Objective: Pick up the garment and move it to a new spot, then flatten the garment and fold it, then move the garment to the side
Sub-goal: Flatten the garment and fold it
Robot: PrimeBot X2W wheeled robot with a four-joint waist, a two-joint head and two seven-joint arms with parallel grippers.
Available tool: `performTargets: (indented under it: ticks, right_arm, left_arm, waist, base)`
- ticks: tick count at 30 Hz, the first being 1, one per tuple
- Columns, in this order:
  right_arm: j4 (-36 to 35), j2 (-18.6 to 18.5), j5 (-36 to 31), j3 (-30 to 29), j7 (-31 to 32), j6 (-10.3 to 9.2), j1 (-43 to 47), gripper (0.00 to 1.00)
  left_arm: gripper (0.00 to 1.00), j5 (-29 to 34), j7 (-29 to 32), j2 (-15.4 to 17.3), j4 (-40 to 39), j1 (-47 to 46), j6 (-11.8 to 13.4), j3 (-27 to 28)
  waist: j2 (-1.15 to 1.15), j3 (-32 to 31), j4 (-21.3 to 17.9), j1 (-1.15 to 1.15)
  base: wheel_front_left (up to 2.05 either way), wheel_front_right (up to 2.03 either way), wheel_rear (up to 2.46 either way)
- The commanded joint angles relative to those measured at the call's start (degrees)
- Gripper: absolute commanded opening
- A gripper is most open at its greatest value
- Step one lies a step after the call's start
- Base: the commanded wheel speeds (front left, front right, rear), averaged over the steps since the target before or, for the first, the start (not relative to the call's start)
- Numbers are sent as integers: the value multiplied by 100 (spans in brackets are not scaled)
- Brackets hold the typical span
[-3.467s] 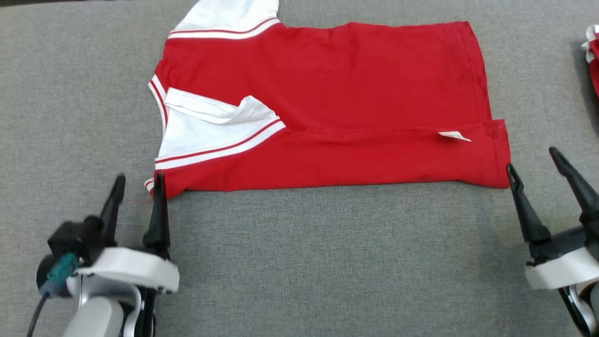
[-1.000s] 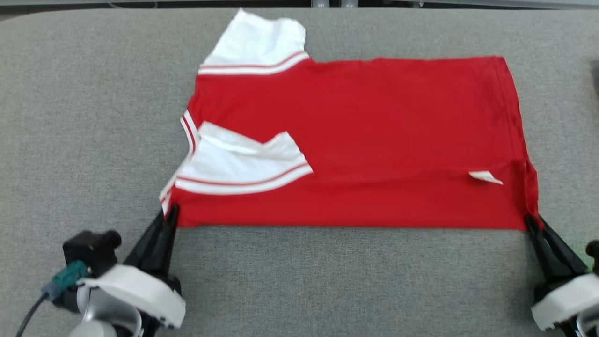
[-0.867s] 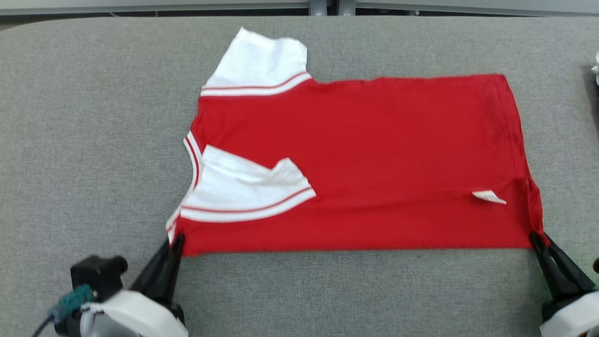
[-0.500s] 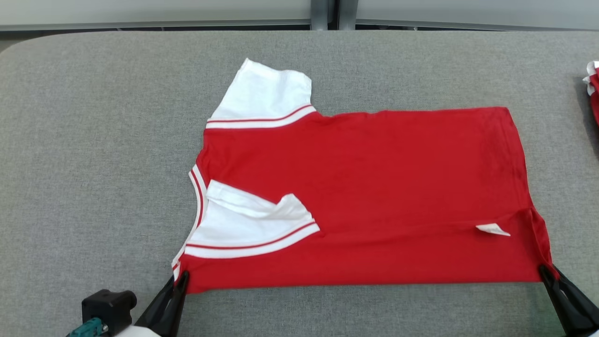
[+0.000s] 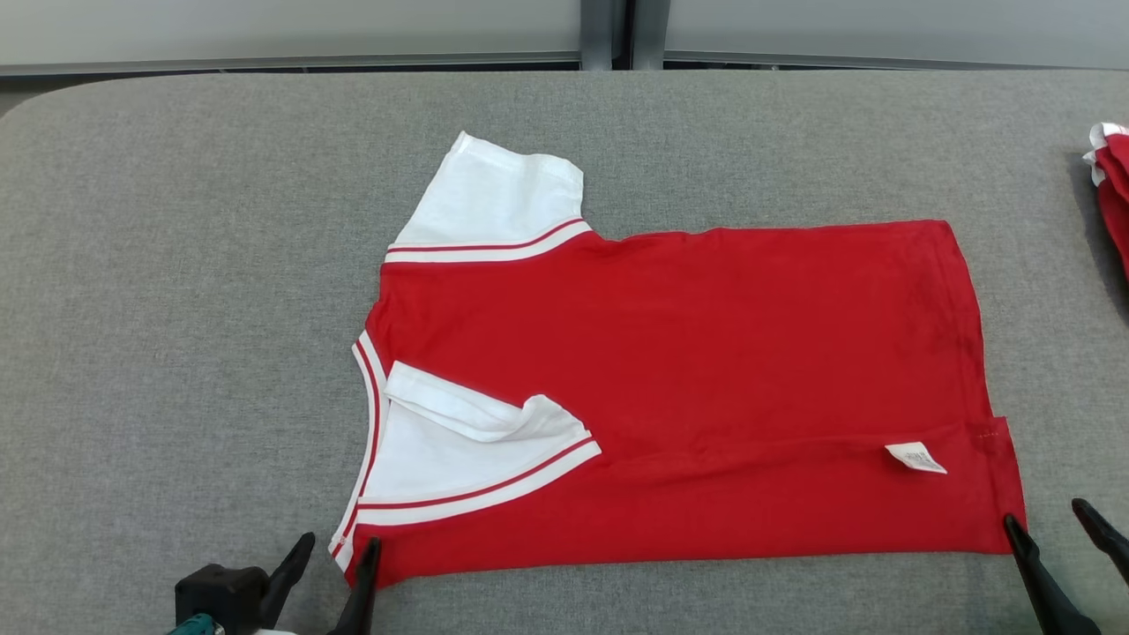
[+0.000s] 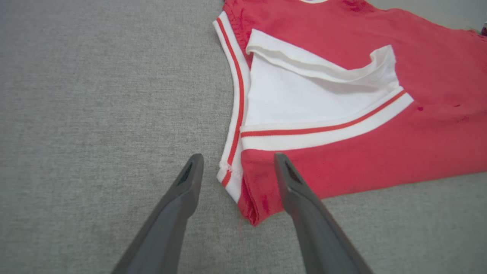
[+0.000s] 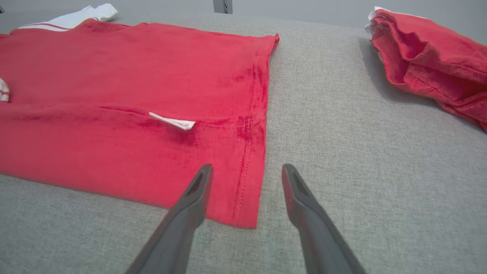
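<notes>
A red shirt with white sleeves and red-striped trim lies flat on the grey table, its near long edge folded over, a small white tag showing near its right end. One white sleeve sticks out at the back; the other lies folded onto the body. My left gripper stands open at the shirt's near left corner, fingers either side of it. My right gripper stands open at the near right corner, holding nothing.
A second crumpled red garment lies at the table's far right. Bare grey cloth stretches to the left and in front of the shirt. The table's back edge and a pale wall run along the top.
Both grippers, shut on the shirt's near corners while pulling it toward me, have let go and opened. The shirt's near edge has settled flat. The head camera has tilted upward.
</notes>
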Motion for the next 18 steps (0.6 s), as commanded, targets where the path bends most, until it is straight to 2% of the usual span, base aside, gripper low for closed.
performTargets:
  ticks: [1, 6, 9, 11, 12, 14, 18]
  right_arm:
    - [-84, 2, -64, -95, 36, -15, 76, 100]
    - [-404, 35, -194, -381, 8, -15, 141, 100]
    - [-619, 107, -297, -419, -88, -15, -9, 100]
    - [-697, 132, -381, -340, -119, -15, -167, 100]
    - [-697, 132, -381, -340, -119, -15, -167, 100]
    - [-745, 152, -450, -221, -123, -15, -403, 100]
    - [-706, 125, -522, 59, -160, -15, -927, 100]
  left_arm:
    - [100, 51, -7, 6, 53, -99, 70, 11]
    - [100, 111, -66, 98, -177, -222, 311, 272]
    - [100, 177, 58, 232, -404, -686, 302, 410]
    - [100, 230, 266, 305, -474, -1300, 196, 400]
    - [100, 230, 266, 305, -474, -1300, 196, 400]
    - [100, 304, 709, 410, -379, -2030, 3, 257]
    - [100, 168, 1732, 418, 156, -3774, -497, 4]
  waist:
    - [0, 30, -13, 0]
    - [0, 133, -60, 0]
    - [0, 253, -56, 0]
    - [0, 393, -49, 0]
    - [0, 393, -49, 0]
    - [0, 597, -83, 0]
    - [0, 1048, -255, 0]
  base:
    - [0, 0, 0]
    - [0, 0, 0]
    - [0, 0, 0]
    - [0, 0, 0]
    - [0, 0, 0]
    - [0, 0, 0]
    - [0, 0, 0]
